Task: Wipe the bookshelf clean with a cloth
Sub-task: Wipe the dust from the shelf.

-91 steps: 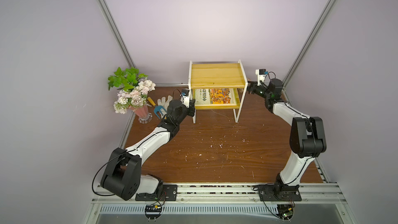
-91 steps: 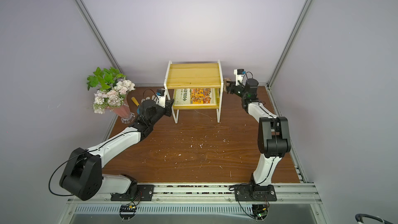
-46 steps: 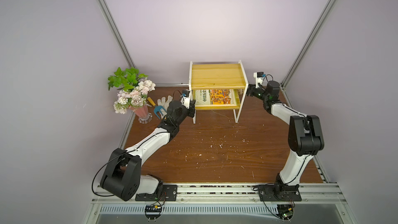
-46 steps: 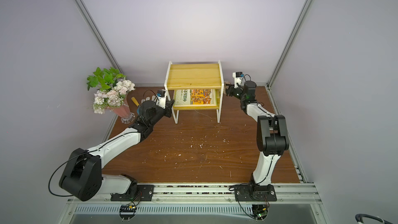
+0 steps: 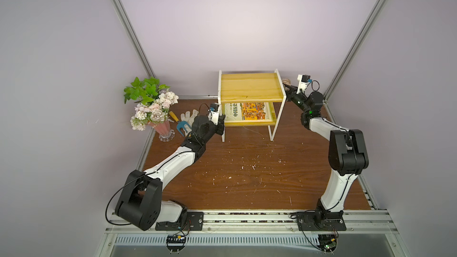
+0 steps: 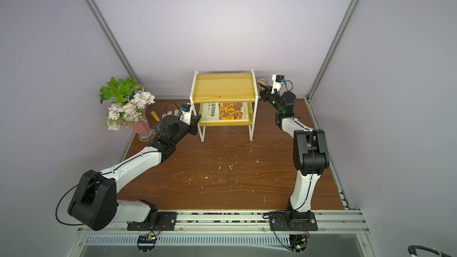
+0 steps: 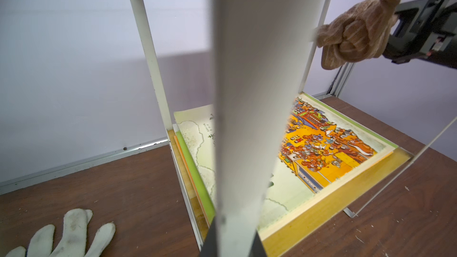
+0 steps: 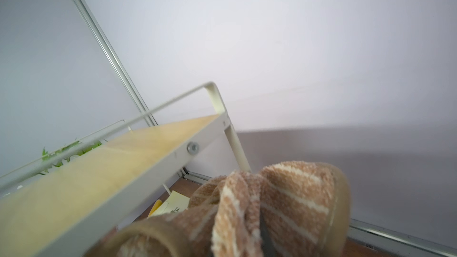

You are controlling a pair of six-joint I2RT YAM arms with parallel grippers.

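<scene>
Since one second before, the right gripper shifted along the bookshelf side; I saw it closed on the bunched cloth, just beside the top board. The left gripper clamped a front leg.

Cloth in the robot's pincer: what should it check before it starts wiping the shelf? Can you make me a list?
1. Striped tan-brown cloth gripped by right pincer: ok.
2. Left pincer clamped on a front leg of the white-framed bookshelf with yellow wooden boards, steadying it: ok, as far as visible.
3. Top board free of things: ok.
4. Cloth resting on top board: not ok; it is beside the shelf's side.
5. Lower board free: not ok; a colourful picture book lies on it.
6. Dust on the boards: cannot tell.
</scene>
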